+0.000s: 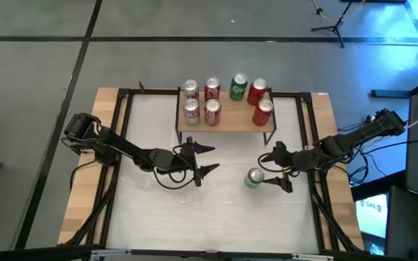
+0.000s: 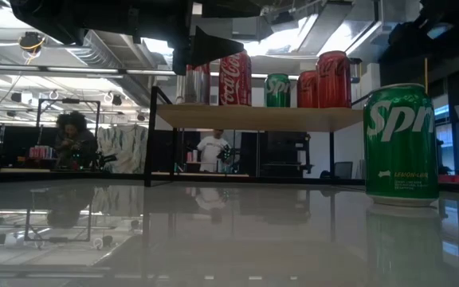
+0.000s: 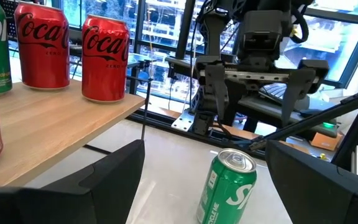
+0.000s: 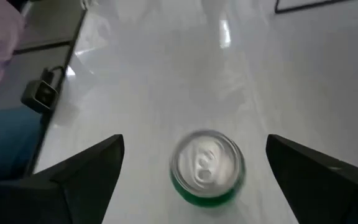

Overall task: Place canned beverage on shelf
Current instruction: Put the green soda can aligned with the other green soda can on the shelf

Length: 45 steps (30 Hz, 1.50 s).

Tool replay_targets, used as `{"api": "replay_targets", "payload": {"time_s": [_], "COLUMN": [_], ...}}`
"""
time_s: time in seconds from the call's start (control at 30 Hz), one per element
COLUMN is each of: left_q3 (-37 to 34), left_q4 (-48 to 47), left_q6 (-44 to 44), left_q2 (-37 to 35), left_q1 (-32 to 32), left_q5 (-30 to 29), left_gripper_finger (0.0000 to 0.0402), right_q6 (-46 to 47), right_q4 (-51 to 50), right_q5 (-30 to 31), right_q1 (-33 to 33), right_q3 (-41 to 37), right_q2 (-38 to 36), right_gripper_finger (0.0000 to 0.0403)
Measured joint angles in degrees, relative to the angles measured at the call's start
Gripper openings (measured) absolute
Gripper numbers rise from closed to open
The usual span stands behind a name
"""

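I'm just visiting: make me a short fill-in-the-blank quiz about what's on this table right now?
1. The wooden shelf holds ____ cans.
2. The lone can on the white table is coloured ____.
3. That can stands ____, top facing up.
4. The right end effector beside it is ____, holding nothing.

Missing words: seven; green; upright; open

Green Sprite can point(image 1: 254, 177) standing upright on the white table point(image 1: 194, 217), near the low wooden shelf point(image 1: 227, 120), which carries seven upright cans.
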Motion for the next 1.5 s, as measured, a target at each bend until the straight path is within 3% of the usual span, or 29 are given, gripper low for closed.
{"api": "replay_targets", "payload": {"time_s": [0.3,1.33,1.5], "left_q3": [0.00,0.00,0.00], "left_q4": [0.00,0.00,0.00], "left_q6": [0.00,0.00,0.00], "left_q2": [0.00,0.01,0.00], "left_q1": [0.01,0.01,0.01], "left_q5": [0.00,-0.02,-0.02], "left_gripper_finger": [0.0325,0.0325,0.0325], "right_q6": [0.29,-1.60,-1.60], "right_q4": [4.65,1.24,1.35], "right_q5": [-0.24,3.01,2.99], "right_q1": [0.00,0.00,0.00], "right_q3": [0.02,0.01,0.02], "right_q2": [2.04,18.77,20.18], "right_gripper_finger": [0.0386,0.0385,0.0354]}}
